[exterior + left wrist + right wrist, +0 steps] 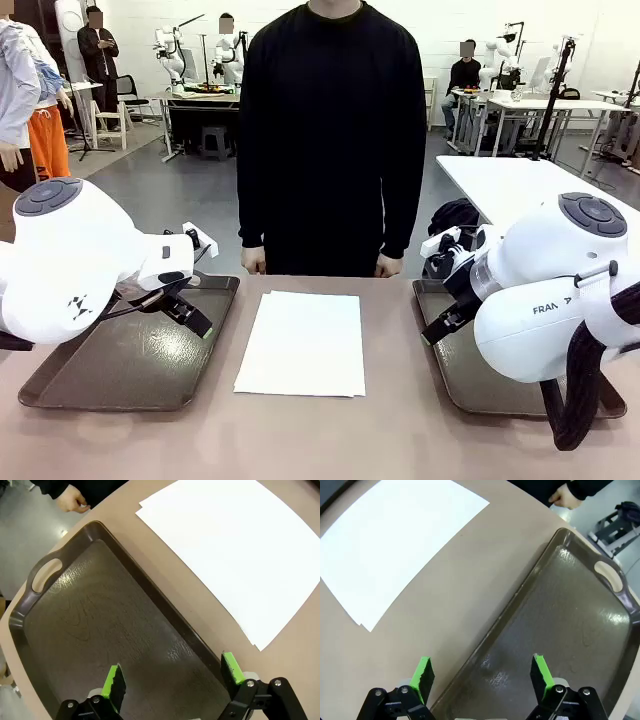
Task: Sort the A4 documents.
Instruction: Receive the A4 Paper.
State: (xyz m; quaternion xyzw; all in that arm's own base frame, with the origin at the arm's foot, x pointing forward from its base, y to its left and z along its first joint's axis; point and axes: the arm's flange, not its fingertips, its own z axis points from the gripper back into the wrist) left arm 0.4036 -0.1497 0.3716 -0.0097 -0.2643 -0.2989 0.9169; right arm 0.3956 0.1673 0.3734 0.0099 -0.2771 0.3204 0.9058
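A small stack of white A4 documents (303, 342) lies flat in the middle of the table, between two dark brown trays; their edges sit slightly offset (235, 555) (395, 550). My left gripper (192, 318) hovers open over the left tray (90, 385), nothing between its green pads (114, 680). My right gripper (436, 330) hangs open above the inner rim of the right tray (470, 395), its green pads (540, 671) empty. A person in black stands at the far edge with both hands (254, 262) at the table.
Both trays (75, 615) (570, 620) are bare inside, with cut-out handles at their far ends. A black bag (455, 218) sits on the floor behind the right tray. Brown tabletop shows around the paper.
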